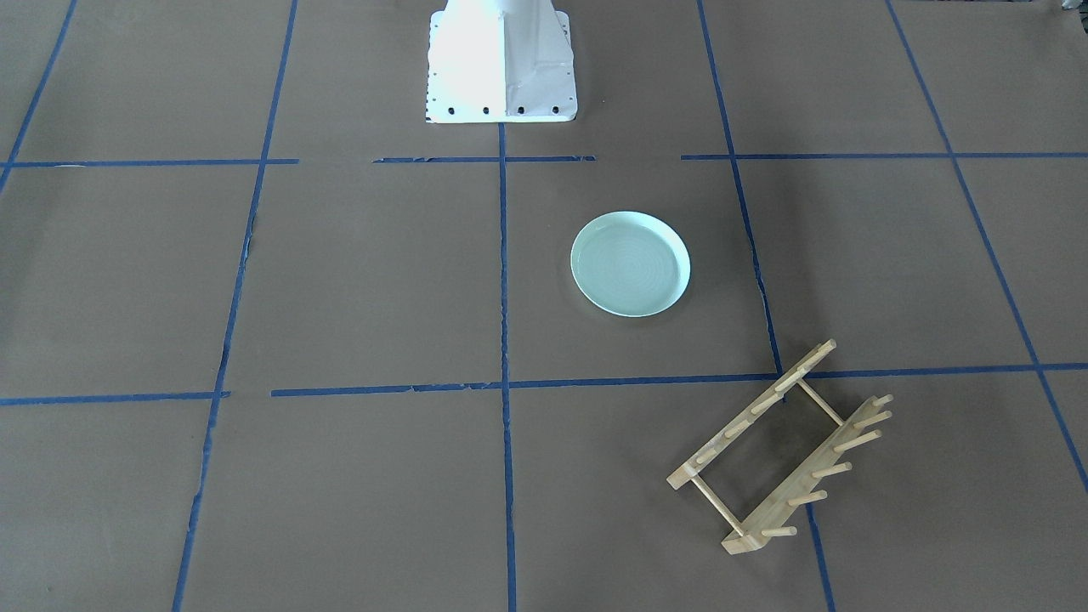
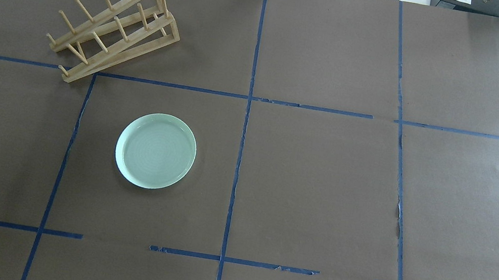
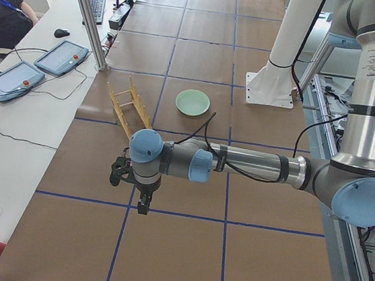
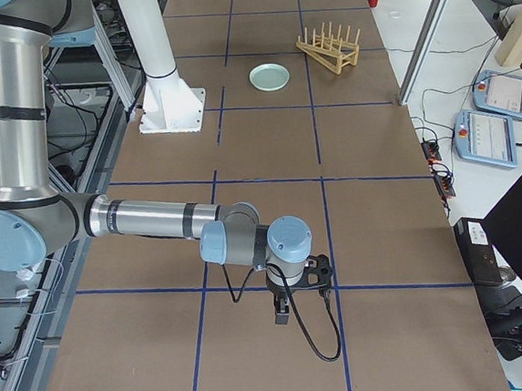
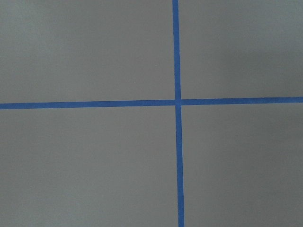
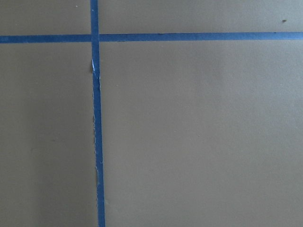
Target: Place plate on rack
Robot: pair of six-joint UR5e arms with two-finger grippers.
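The plate (image 2: pixel 155 150) lies flat on the surface (image 2: pixel 320 196), apart from the rack (image 2: pixel 115 23).
A blue tape line (image 2: pixel 163 84) crosses between them; the white pedestal base (image 1: pixel 500 64) stands near the plate. The left end effector (image 3: pixel 141 203) and right end effector (image 4: pixel 282 312) hang above tape crossings well away; spread or pressed together, I cannot tell.

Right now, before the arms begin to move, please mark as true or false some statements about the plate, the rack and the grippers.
1. The plate lies flat on the table, apart from the rack. True.
2. The rack already holds the plate between its pegs. False: the rack is empty.
3. Plate and rack both sit on the robot's left half of the table. True.
4. A gripper grasps the plate. False: the left gripper and the right gripper hang over the table elsewhere.
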